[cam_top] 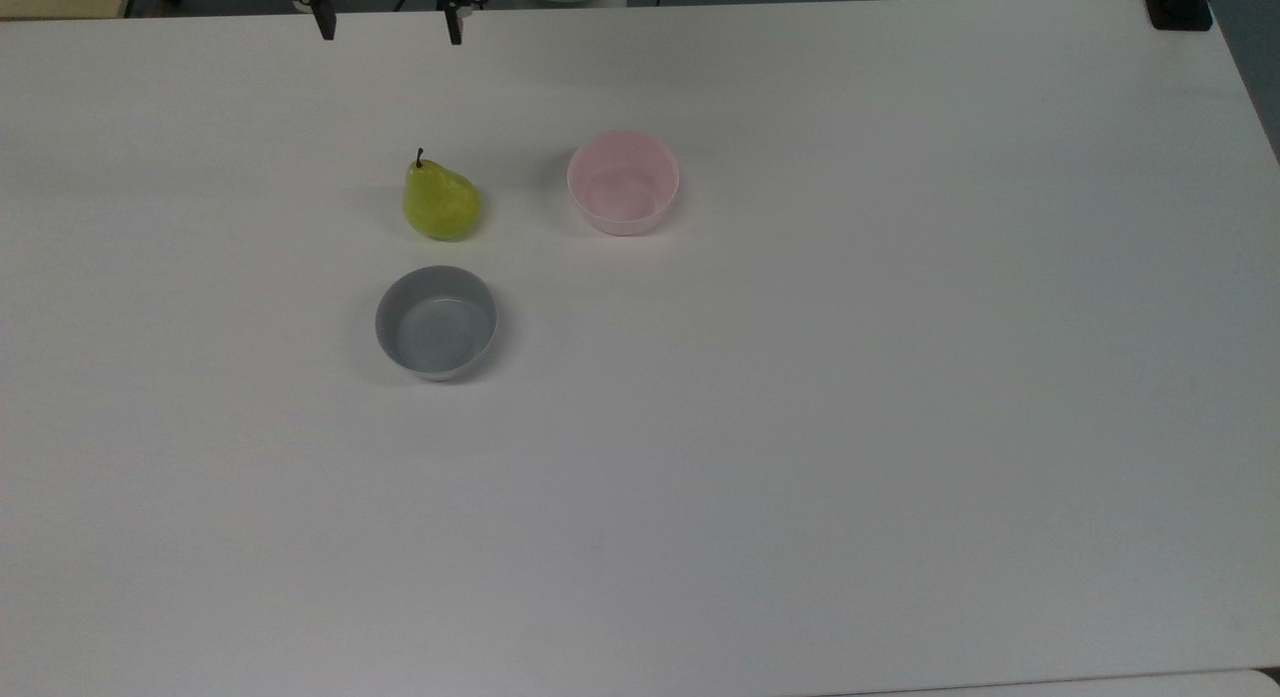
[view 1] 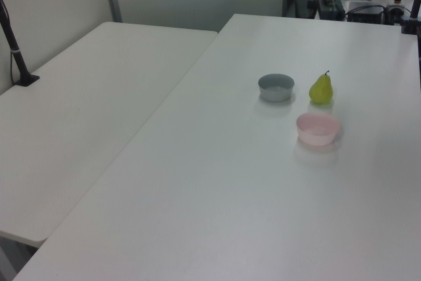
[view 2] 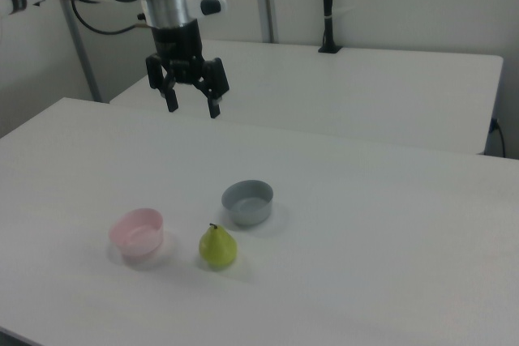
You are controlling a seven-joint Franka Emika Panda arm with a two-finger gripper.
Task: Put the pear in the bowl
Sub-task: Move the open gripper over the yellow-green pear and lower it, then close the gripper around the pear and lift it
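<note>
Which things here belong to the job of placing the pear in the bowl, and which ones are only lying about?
Belong to the job:
- pear, standing on the table
- pink bowl, empty
- gripper, open, high above the table

Only lying about:
- grey bowl, empty
- white table bearing them
- neighbouring table

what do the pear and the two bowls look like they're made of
The pear: matte yellow-green skin with a dark stem; it could be real fruit or a plastic replica, the look leaves that open. The pink bowl: smooth, matte and evenly coloured, with thin low walls, probably plastic. The grey bowl: same shape and matte finish, likely plastic too.
</note>
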